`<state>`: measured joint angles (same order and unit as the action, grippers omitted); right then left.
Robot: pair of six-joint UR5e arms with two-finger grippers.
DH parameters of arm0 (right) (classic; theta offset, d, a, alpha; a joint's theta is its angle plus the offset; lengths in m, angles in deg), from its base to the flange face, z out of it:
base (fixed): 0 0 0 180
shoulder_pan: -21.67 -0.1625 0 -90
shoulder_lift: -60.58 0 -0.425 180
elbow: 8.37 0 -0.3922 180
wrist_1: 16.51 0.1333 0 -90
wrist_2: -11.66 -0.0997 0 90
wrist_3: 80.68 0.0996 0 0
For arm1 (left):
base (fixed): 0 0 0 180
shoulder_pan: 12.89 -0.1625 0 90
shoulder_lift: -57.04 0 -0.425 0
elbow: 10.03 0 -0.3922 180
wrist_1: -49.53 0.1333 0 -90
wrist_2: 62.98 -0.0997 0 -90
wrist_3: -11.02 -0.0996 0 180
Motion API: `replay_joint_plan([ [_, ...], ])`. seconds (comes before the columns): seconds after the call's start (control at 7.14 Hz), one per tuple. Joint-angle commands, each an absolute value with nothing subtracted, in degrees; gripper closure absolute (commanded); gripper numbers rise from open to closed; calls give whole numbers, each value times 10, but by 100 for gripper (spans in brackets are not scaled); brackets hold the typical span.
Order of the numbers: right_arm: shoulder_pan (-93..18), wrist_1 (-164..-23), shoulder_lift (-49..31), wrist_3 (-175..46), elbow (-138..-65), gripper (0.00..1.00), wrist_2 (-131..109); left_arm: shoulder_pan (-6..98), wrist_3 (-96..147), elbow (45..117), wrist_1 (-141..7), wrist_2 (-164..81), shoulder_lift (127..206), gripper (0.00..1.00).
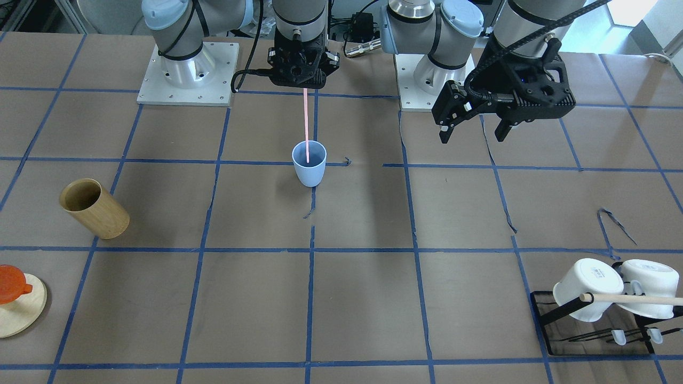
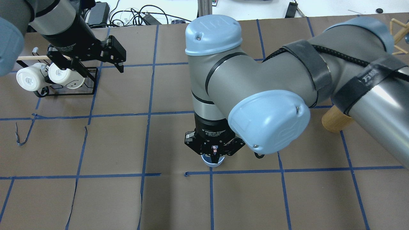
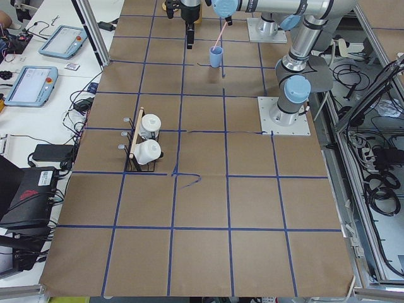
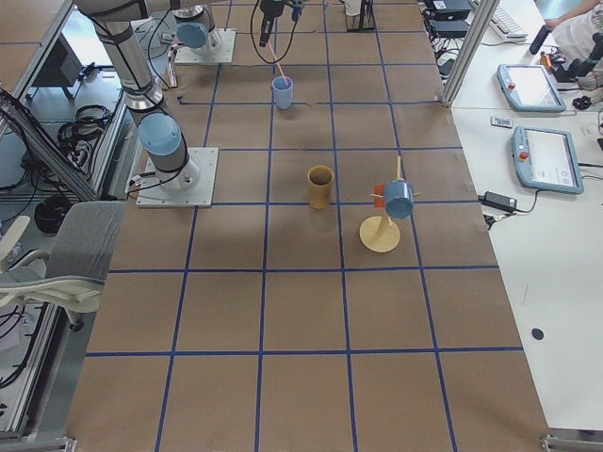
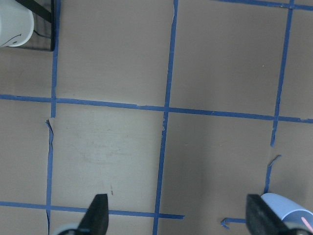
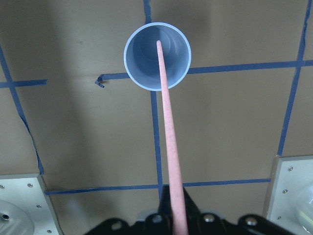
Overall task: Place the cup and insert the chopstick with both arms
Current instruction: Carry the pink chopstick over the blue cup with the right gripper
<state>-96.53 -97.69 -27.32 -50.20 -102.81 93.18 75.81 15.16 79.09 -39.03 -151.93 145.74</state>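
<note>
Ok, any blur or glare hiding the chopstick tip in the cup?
Right wrist view: sharp, pink chopstick tip clear inside the blue cup. Front-facing view: even light, no glare. Overhead view: not blurred, but the right gripper covers most of the cup.

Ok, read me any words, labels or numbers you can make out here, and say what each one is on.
"Adaptive Gripper": black body of the right tool, which holds the pink chopstick.
"Adaptive Gripper": black body of the left tool.
White characters on the right arm's black strap: too blurred to read.
Print on the white mugs, on their bases: too small to read.
</note>
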Motion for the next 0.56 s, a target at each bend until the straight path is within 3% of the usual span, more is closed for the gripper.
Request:
replay_joint_plan([
  [0.0, -966, -979, -261, -503, -1040, 100, 931, 758, 152, 791, -392, -1519, 1457, 0],
  [0.14, -966, -982, -258, -505, -1043, 100, 933, 758, 152, 791, -392, -1519, 1457, 0],
  [0.28, -966, -1025, -249, -505, -1047, 89, 941, 758, 152, 791, -392, -1519, 1457, 0],
  [0.42, -966, -1049, -246, -506, -1062, 89, 940, 758, 152, 791, -392, -1519, 1457, 0],
])
